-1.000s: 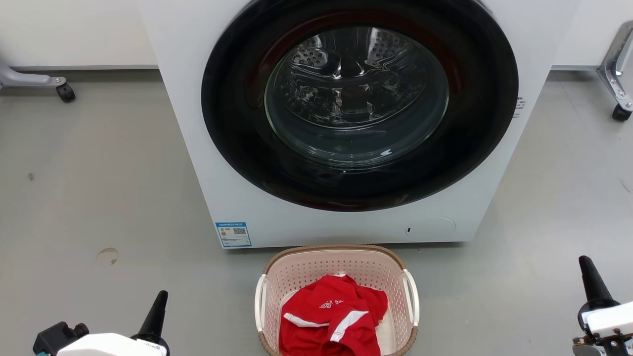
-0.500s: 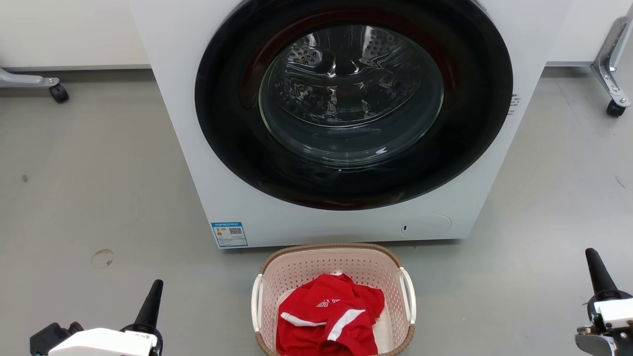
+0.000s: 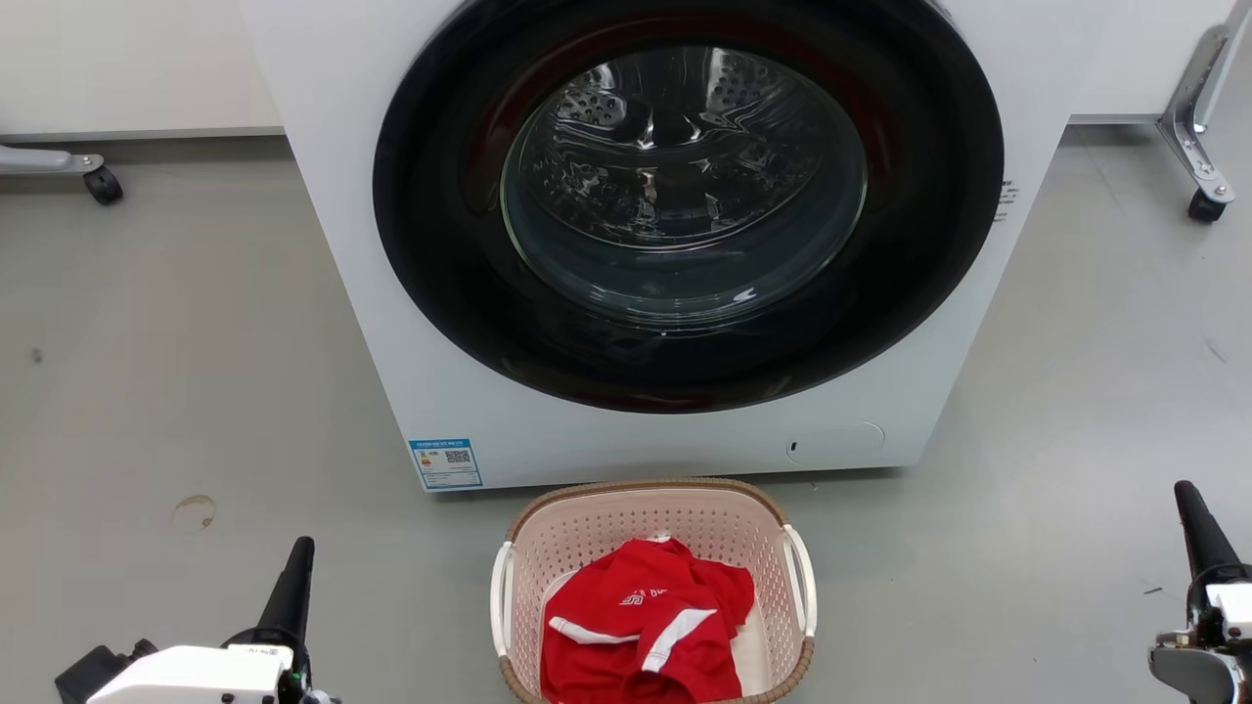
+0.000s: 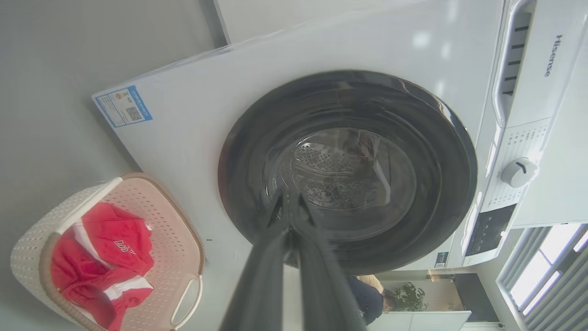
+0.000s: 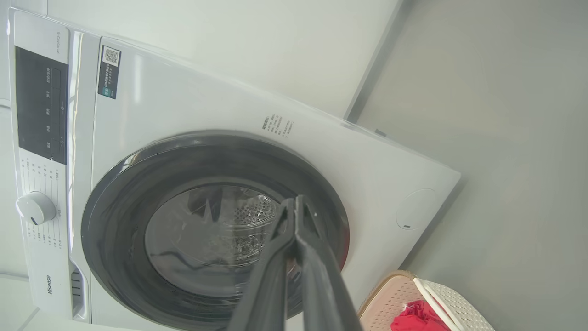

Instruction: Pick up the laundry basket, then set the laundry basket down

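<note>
The laundry basket is pale pink perforated plastic with a brown rim and white side handles. It stands on the floor just in front of the washer, holding a red and white garment. My left gripper is shut, low on the left, well apart from the basket. Far to the right my right gripper is shut too, holding nothing. In the left wrist view the shut left gripper points at the washer door, the basket off to its lower left. The right wrist view has the right gripper and a basket corner.
A white front-loading washer with a dark round door stands right behind the basket. Wheeled metal frame legs sit at the far left and far right. Grey floor spreads on both sides. A person shows in the left wrist view.
The whole head view has shifted slightly left, so the camera moved. Both grippers stay shut and the basket stands where it was.
</note>
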### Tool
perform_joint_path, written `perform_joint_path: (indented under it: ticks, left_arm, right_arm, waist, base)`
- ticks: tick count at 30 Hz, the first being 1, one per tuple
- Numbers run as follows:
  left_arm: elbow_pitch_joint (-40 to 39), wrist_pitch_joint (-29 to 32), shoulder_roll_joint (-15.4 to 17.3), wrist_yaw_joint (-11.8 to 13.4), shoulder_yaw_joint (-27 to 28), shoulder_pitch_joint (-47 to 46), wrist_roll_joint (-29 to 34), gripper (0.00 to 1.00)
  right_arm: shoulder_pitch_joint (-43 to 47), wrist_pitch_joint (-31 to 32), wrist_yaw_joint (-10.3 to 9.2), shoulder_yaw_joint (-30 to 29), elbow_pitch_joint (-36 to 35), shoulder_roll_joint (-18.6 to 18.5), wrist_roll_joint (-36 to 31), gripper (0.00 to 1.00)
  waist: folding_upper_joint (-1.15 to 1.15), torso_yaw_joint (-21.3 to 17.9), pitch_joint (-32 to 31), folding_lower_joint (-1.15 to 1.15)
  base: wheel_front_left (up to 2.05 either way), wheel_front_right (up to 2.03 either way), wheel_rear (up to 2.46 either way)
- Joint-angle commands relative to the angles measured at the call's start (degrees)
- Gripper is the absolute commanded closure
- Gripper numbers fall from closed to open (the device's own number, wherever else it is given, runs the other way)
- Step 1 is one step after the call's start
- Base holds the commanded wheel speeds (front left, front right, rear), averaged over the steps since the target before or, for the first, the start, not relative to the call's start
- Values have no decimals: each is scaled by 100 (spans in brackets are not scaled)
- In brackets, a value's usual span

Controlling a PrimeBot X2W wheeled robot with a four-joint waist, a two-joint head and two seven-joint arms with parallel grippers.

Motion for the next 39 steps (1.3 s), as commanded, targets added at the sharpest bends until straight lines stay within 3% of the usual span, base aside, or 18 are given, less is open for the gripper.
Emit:
perform_joint_path:
  ticks: [1,16,39]
  left_arm:
    - [-89,36,4,-110,264,-375,-89,100]
    - [128,179,-422,-447,775,-507,-494,100]
    - [136,233,-474,-452,847,-514,-446,100]
  right_arm:
    - [-331,87,-12,21,-215,-126,152,100]
    - [-395,334,-14,-248,-323,-42,869,100]
    - [-397,339,-14,-254,-325,-40,878,100]
  waist:
    - [0,-7,3,0]
    - [0,-85,32,0]
    - [0,-86,32,0]
  base:
    - [0,0,0]
    - [0,0,0]
    - [0,0,0]
